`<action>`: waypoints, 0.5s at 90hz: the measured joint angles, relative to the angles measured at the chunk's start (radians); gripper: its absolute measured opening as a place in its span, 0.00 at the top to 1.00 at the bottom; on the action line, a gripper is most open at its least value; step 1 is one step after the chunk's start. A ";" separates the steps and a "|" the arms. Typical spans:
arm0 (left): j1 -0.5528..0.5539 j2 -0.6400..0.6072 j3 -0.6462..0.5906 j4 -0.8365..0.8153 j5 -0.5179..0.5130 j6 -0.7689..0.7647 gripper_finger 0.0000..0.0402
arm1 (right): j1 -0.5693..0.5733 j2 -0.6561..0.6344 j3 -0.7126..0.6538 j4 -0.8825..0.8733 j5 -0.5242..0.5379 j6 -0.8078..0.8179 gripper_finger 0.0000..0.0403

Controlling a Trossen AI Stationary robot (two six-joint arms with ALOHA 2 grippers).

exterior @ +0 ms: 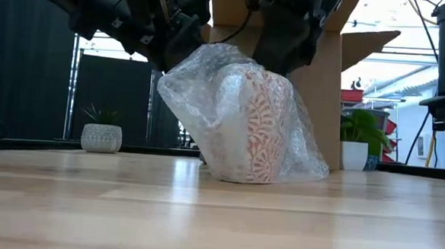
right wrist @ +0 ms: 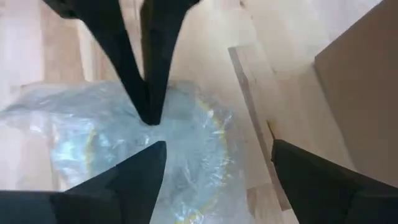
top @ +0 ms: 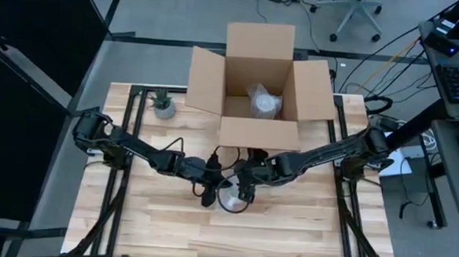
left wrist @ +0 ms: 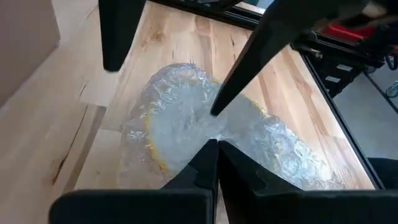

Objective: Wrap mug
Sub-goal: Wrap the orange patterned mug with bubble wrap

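Two grippers meet over the mug (exterior: 264, 127), which stands near the middle of the table (top: 287, 234), just before the box (top: 259, 91), swathed in bubble wrap (exterior: 201, 93). We see the left gripper (left wrist: 214, 146) pinched shut on the bubble wrap above the mug's mouth, while the right gripper (right wrist: 214, 152) hangs over the mug with its fingers (right wrist: 134, 177) spread wide and nothing held. Another wrapped bundle (top: 264, 101) lies in the box, and a potted plant (top: 163, 104) stands near the table's far left corner.
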 joint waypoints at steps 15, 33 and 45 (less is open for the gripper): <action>0.000 0.000 0.000 0.000 0.001 0.000 1.00 | 0.012 -0.072 0.000 -0.036 -0.007 0.026 0.31; 0.000 0.000 0.000 0.000 0.004 0.000 1.00 | 0.074 -0.115 0.000 0.043 0.003 0.033 0.31; 0.000 0.000 0.000 0.000 0.004 0.000 1.00 | 0.122 -0.052 0.001 0.152 0.000 -0.024 0.31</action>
